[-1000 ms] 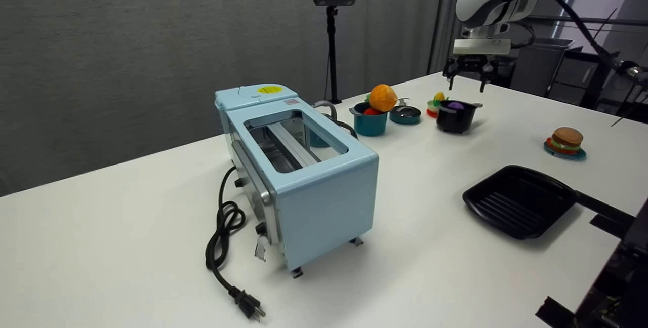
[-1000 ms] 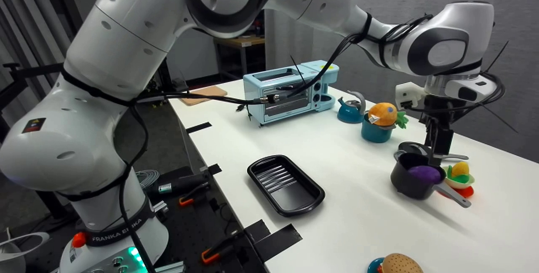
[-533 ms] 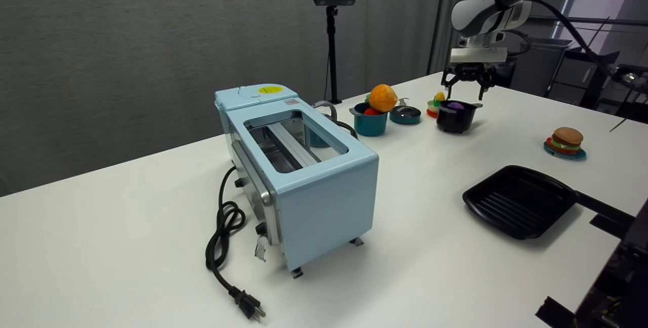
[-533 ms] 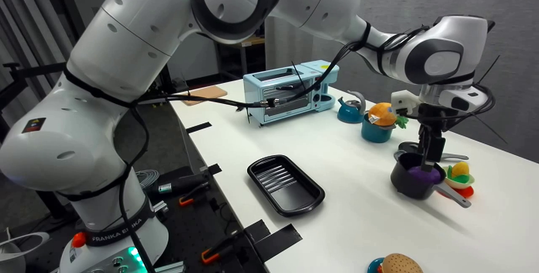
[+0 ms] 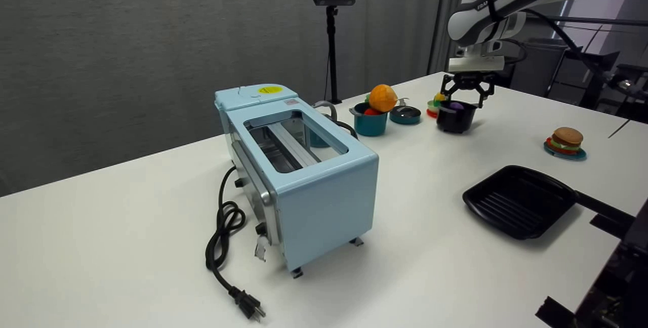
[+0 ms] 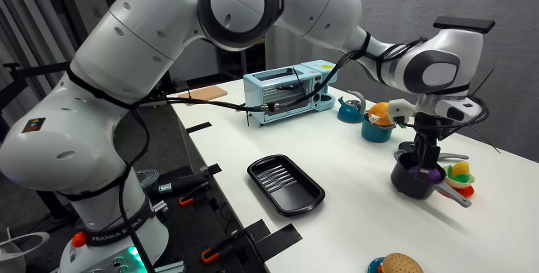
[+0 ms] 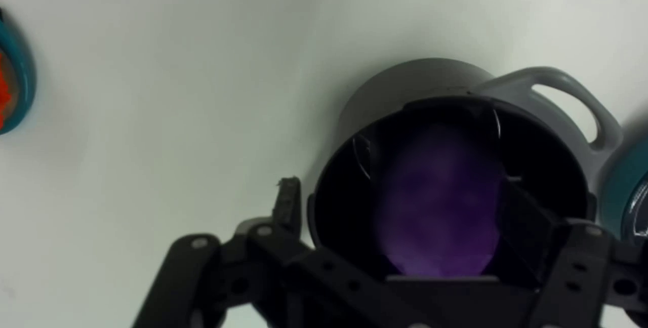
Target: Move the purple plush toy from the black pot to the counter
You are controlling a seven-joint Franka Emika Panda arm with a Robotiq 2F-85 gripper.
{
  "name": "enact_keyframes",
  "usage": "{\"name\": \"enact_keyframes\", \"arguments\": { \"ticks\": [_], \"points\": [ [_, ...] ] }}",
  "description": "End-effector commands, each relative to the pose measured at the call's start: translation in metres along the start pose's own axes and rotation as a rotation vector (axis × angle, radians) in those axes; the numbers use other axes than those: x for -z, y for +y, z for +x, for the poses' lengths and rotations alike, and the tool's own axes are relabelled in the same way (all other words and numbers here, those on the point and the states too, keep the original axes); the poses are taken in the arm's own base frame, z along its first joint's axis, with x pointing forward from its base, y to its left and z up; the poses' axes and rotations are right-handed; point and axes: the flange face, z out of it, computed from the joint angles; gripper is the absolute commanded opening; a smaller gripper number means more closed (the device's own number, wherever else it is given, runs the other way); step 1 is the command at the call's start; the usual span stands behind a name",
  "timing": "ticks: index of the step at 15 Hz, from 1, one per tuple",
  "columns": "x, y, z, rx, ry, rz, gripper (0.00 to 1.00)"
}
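The purple plush toy (image 7: 440, 216) lies inside the black pot (image 7: 400, 87); its purple top also shows in both exterior views (image 5: 457, 106) (image 6: 434, 176). The pot stands upright on the white counter (image 6: 353, 235), its long grey handle pointing away from the robot base. My gripper (image 7: 400, 189) is open and points down at the pot. In the wrist view one finger appears just outside the pot's left rim, the other over the pot's inside at the toy's right side. In an exterior view a fingertip (image 6: 422, 175) overlaps the toy; I cannot tell whether it touches.
A teal pot (image 6: 376, 133) holds an orange plush (image 5: 383, 98). A lid (image 5: 405, 114) and a bowl with toy food (image 6: 461, 177) stand close to the black pot. A black grill pan (image 6: 286, 185), a toy burger (image 5: 566, 139) and a blue toaster (image 5: 324, 201) are also on the counter.
My gripper has moved down from above the black pot to its rim, still open. The pot and the toy have not visibly moved.
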Motion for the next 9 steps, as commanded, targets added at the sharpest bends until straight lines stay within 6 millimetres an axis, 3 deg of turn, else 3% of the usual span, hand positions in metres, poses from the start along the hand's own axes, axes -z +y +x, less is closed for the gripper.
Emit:
{"name": "enact_keyframes", "arguments": {
  "ticks": [1,9],
  "points": [
    [-0.001,-0.011,0.006,0.003,0.017,-0.018,1.0],
    [0.004,-0.03,0.009,0.037,0.047,-0.021,1.0]
  ]
}}
